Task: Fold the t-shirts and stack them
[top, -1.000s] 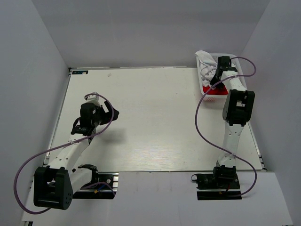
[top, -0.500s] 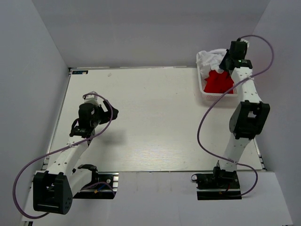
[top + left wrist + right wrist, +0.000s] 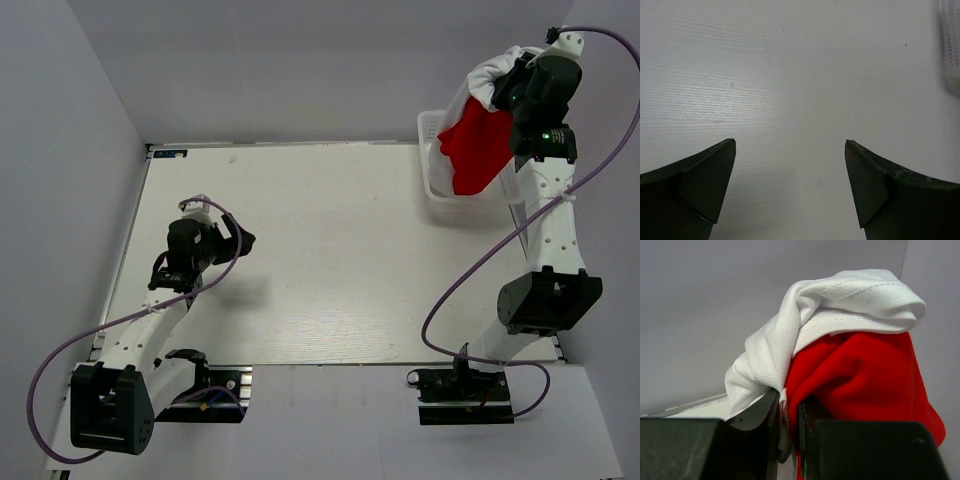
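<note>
My right gripper (image 3: 788, 407) pinches the plain white cloth t-shirt (image 3: 840, 295) and the bright red cloth t-shirt (image 3: 860, 375) together, bunched and creased, dangling above the white plastic lattice basket (image 3: 432, 185). My left gripper (image 3: 790, 145) gapes wide over the pale table (image 3: 790, 60).

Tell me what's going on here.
The right end effector, up high over the basket, is shut on a bunch of cloth. The white t-shirt and red t-shirt hang from it together, unfolded. The left end effector is open and holds nothing, low over the table.
</note>
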Tool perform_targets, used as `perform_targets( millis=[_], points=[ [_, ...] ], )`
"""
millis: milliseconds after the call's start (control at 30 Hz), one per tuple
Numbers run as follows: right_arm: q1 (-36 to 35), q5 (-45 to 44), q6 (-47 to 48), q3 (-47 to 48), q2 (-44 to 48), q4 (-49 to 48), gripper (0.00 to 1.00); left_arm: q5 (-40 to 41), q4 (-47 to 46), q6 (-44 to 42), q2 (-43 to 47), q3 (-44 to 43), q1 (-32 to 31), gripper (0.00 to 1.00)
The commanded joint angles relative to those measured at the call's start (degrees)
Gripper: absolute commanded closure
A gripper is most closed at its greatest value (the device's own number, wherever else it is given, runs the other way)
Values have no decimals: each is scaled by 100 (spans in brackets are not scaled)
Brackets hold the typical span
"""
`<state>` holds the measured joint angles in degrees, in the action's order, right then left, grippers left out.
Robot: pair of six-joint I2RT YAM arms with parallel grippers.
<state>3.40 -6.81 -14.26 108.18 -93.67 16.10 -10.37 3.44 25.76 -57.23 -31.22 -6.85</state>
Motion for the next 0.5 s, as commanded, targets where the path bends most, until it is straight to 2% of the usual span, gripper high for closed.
perform_targets(
  millis=[0, 167, 367, 467],
  points=[
    [3, 416, 169, 211, 393, -1002, 100, -123, -28, -9, 89, -95, 8, 0],
    [3, 619, 187, 975, 367, -959, 100, -176, -81, -9, 204, -42, 8, 0],
    [3, 1014, 187, 1381, 340, -1012, 100, -176, -81, -9, 256, -42, 8, 0],
    [-23, 1679, 64, 1504, 314, -1012, 100, -176, -81, -9, 256, -42, 8, 0]
  ],
)
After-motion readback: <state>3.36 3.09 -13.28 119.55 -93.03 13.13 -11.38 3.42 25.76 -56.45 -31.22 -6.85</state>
